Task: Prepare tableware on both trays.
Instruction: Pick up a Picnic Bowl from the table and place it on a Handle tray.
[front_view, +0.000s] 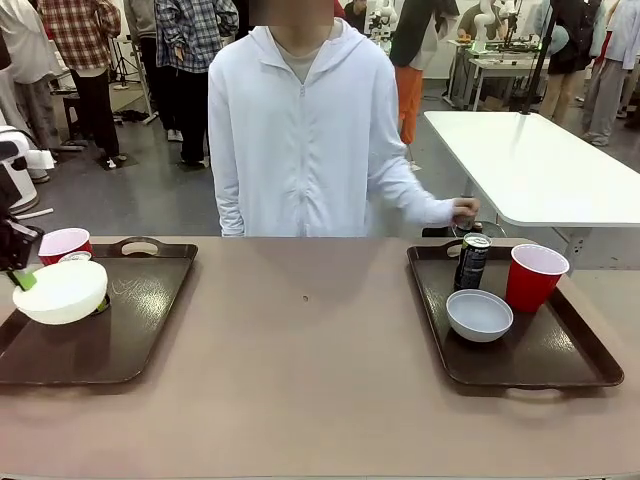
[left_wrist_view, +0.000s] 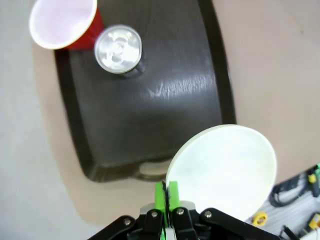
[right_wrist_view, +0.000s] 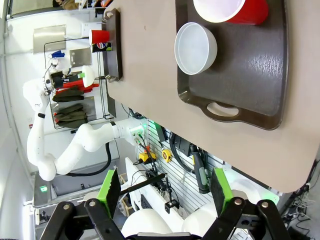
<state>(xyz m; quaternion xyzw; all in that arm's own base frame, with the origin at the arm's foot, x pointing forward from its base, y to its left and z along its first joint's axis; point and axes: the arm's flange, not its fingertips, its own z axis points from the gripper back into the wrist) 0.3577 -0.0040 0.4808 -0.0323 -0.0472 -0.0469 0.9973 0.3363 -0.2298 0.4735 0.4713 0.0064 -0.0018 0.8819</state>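
My left gripper (front_view: 22, 277) is shut on the rim of the cream-white bowl (front_view: 60, 292), holding it tilted above the left tray (front_view: 130, 330). In the left wrist view its green pads (left_wrist_view: 166, 196) pinch the bowl (left_wrist_view: 222, 167) over the tray's (left_wrist_view: 150, 100) near end. A red cup (left_wrist_view: 62, 22) and a can (left_wrist_view: 118, 48) stand at that tray's far end. The right tray (front_view: 560, 350) holds a can (front_view: 472, 260), a red cup (front_view: 533, 277) and a grey-white bowl (front_view: 479, 314). My right gripper (right_wrist_view: 165, 192) hangs open beyond the table's edge with nothing between its fingers.
A person in a white jacket stands at the far side, one hand (front_view: 463, 212) just behind the right tray. The brown table (front_view: 305, 380) lies bare between the trays. A white table (front_view: 530, 160) stands behind on the right.
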